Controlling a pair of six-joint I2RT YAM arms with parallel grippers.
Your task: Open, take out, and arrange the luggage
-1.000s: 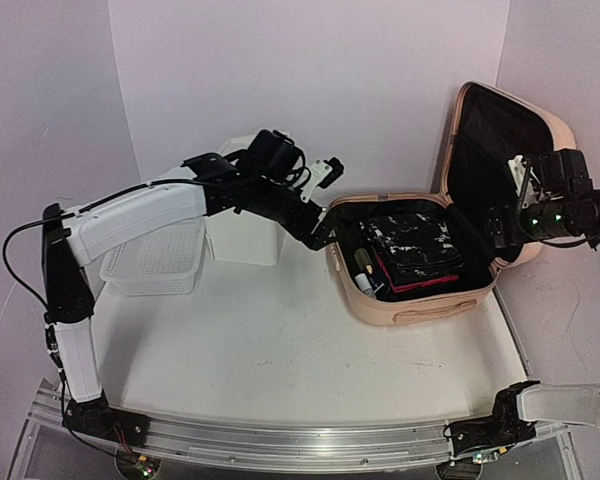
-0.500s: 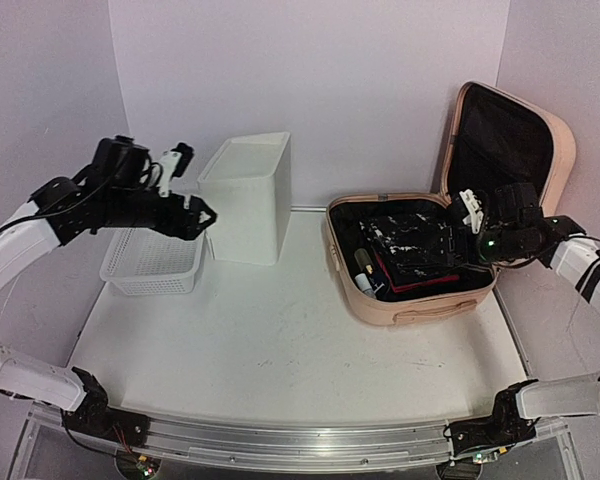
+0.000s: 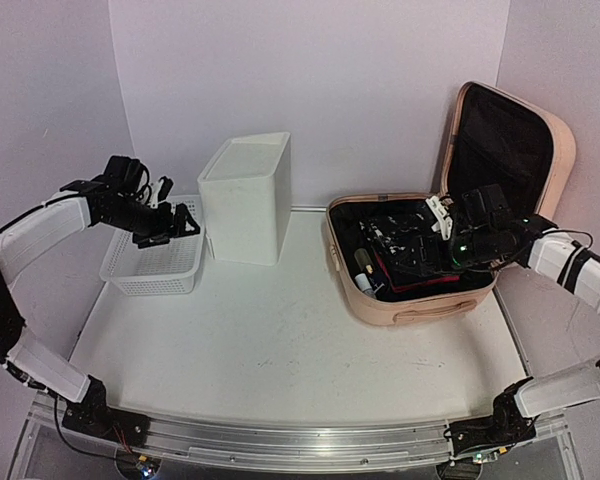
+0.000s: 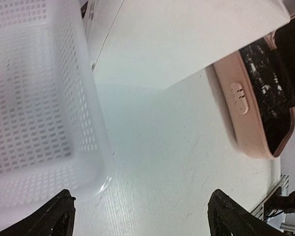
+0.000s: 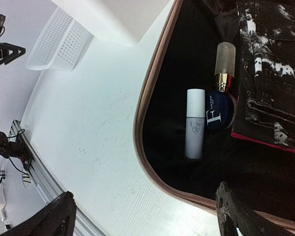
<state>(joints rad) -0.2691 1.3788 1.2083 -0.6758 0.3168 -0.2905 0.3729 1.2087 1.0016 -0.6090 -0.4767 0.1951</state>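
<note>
Presently found right gripper poised over the open luggage, fingers spread wide, holding nothing. Noted white tube just ahead of the fingertips, inside the shell, long axis square to the closing line. Logged left gripper likewise apart and empty, well off beside the mesh basket. Judged nearer: right.

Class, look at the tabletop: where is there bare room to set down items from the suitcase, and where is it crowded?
Free: the table, middle and near side, bordered by the white box and mesh basket behind and the luggage to the right; the basket is empty too. Crowded: the luggage, packed with clothing and bottles.
</note>
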